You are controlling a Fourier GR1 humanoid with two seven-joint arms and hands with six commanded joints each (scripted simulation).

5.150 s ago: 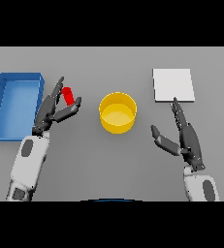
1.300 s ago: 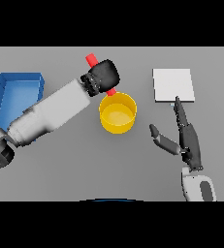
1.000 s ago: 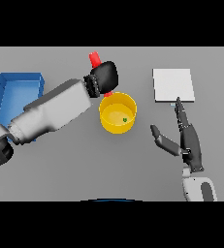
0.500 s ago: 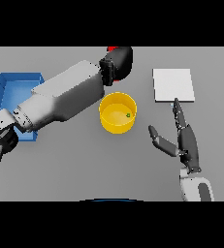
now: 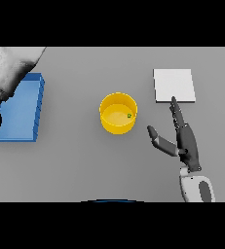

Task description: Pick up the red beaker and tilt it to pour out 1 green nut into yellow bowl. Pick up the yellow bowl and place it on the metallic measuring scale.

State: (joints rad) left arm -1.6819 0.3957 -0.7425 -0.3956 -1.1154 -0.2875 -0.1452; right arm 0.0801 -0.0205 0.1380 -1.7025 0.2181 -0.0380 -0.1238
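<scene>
Table [image 5: 75,165]: big and grey, and it carries all the things.
Left arm [image 5: 7,73]: it fills the top left corner, white and grey. Its hand does not show, and no red beaker shows either.
Tray [image 5: 28,109]: a blue box on the left side, partly hidden by the arm.
Scale [image 5: 174,85]: a pale flat square at the top right, well apart from the bowl.
Bowl [image 5: 118,113]: yellow and upright, in the middle of the table, between the tray and the scale.
Right hand [image 5: 184,141]: it is near the bowl on the right and just below the scale. Its fingers are straight and spread apart, and it holds nothing.
Nut [image 5: 129,115]: one tiny green bit inside the bowl, by its right wall.
Step now: the pouring looks done, so picking up the bowl seems to be next.
How to do it well: the right hand is closest, so it should grab the bowl's right side. It should curl round the wall firmly, lift it flat so the nut stays in, and set it down in the middle of the scale.
</scene>
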